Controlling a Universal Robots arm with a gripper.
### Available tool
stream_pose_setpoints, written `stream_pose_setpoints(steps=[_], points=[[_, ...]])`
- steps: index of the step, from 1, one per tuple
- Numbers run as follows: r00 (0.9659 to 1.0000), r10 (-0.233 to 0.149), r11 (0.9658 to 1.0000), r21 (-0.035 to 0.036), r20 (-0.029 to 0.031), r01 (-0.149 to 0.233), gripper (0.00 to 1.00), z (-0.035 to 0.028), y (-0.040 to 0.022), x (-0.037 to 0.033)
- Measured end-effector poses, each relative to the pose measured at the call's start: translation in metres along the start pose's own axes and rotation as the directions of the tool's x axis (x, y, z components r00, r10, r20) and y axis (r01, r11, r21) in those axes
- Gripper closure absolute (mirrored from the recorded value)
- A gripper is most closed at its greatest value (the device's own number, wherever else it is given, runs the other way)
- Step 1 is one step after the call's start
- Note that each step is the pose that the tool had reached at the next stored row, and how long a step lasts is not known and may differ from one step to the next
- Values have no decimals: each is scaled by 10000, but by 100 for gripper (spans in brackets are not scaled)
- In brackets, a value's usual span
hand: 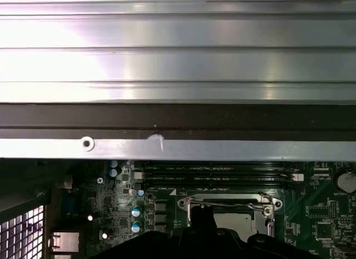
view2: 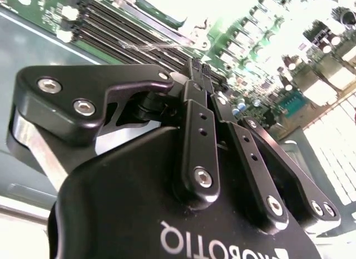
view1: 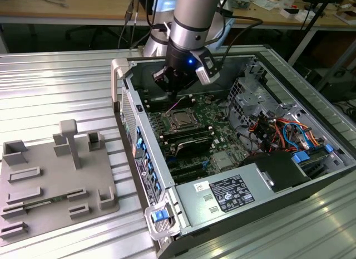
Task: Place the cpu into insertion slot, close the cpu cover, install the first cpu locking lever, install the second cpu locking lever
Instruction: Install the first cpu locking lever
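In the exterior view my gripper (view1: 173, 95) hangs inside the open computer case, just above the far edge of the insertion slot (view1: 181, 120) on the green circuit board. The second wrist view shows the gripper (view2: 197, 65) shut, its black fingers (view2: 199, 131) pressed together with nothing visible between them. A thin metal locking lever (view2: 149, 46) runs just beyond the tips. In the first wrist view the silver cpu cover (hand: 225, 201) lies flat on the socket, and the grey cpu (hand: 236, 219) shows through its cut-out, partly hidden by the gripper.
The case's metal side wall (view1: 146, 142) rises at the exterior view's left of the board. Long black memory slots (view1: 189, 145) lie near the socket. Cables and drive bays (view1: 278, 131) crowd the exterior view's right. A grey fixture plate (view1: 50, 181) rests on the table outside the case.
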State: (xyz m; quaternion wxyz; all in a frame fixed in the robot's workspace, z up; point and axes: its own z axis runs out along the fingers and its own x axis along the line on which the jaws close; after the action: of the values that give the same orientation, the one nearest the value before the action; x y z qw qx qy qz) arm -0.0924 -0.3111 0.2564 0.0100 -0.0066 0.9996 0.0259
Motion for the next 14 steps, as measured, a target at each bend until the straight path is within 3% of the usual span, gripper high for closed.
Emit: stream_pose_setpoints(steps=[14], points=[[9997, -232, 9997, -5, -11, 232, 89, 43, 4, -106]])
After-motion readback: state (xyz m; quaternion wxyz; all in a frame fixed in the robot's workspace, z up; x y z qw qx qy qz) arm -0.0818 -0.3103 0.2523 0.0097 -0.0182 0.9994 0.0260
